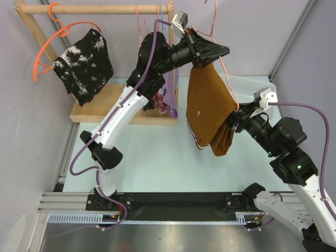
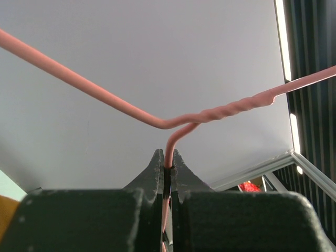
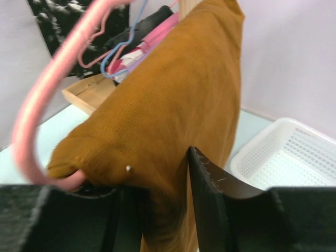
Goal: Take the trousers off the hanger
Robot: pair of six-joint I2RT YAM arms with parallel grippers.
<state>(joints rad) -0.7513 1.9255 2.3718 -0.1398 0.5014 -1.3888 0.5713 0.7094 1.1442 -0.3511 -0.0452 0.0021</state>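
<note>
A robotics lab test cell: a left arm (image 1: pixel 121 113) and a right arm (image 1: pixel 294 157) bolted to an aluminium rail (image 1: pixel 63 200) along the bottom of the frame. Plain lilac panel walls (image 1: pixel 262 31) box in a pale surface (image 1: pixel 157 157). A small wooden clothes rack (image 1: pixel 94 9) stands at upper left, a white plastic basket (image 1: pixel 249 84) at right.

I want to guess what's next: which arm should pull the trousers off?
Probably the right arm: its jaws straddle the rust-brown trousers, while the left arm has jaws clamped on the pink wire hanger.
</note>
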